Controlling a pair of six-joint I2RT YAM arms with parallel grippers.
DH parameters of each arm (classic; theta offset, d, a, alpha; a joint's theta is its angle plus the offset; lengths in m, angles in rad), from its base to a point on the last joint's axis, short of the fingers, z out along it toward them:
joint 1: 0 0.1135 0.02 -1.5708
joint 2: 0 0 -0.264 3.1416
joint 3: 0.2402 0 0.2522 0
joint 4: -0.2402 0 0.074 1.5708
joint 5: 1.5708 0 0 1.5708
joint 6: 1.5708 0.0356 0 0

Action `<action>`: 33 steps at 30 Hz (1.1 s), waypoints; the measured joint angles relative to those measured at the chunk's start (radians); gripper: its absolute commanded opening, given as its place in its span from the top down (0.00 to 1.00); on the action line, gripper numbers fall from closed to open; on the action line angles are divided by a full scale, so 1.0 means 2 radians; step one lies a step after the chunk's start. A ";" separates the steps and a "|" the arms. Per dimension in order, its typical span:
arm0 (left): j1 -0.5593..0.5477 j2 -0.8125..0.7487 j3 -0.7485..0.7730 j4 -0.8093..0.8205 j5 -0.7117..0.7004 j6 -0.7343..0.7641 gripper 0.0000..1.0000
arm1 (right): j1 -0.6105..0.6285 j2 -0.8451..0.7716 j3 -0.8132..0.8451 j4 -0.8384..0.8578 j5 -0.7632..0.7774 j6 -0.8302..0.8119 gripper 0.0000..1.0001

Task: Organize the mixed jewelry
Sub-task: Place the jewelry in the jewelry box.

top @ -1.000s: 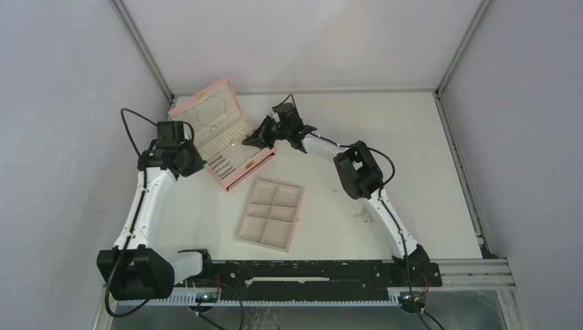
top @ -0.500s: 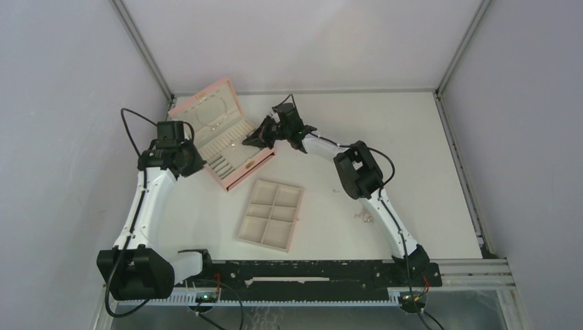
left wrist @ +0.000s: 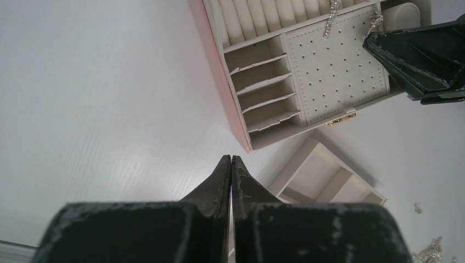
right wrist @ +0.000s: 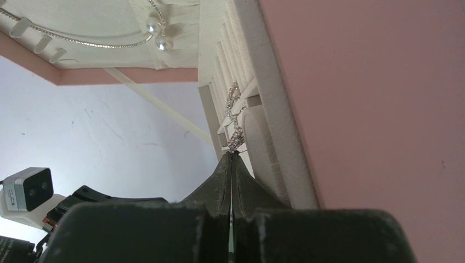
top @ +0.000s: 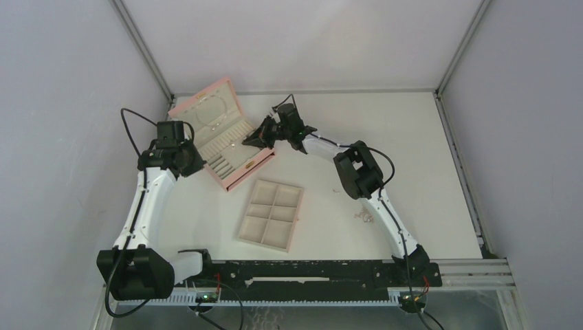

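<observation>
Reaching into the pink box (right wrist: 384, 109), the right claw (right wrist: 232, 155) is pinched shut on a glittering earring (right wrist: 236, 139) trailing ahead of its tips. The left claw (left wrist: 231, 160) hangs closed, empty.

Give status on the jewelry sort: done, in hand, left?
Done: a pearl necklace hangs in the pink box lid, and one sparkly piece lies at its perforated panel edge. In hand: the right gripper is shut on a sparkly strand at the box's edge. Left: loose pieces lie on the table, the beige tray looks empty, and the left gripper is shut on nothing.
</observation>
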 measured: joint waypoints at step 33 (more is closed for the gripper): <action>0.000 0.000 0.000 0.000 0.000 0.000 0.96 | 0.000 -0.005 -0.021 0.031 0.001 0.000 1.00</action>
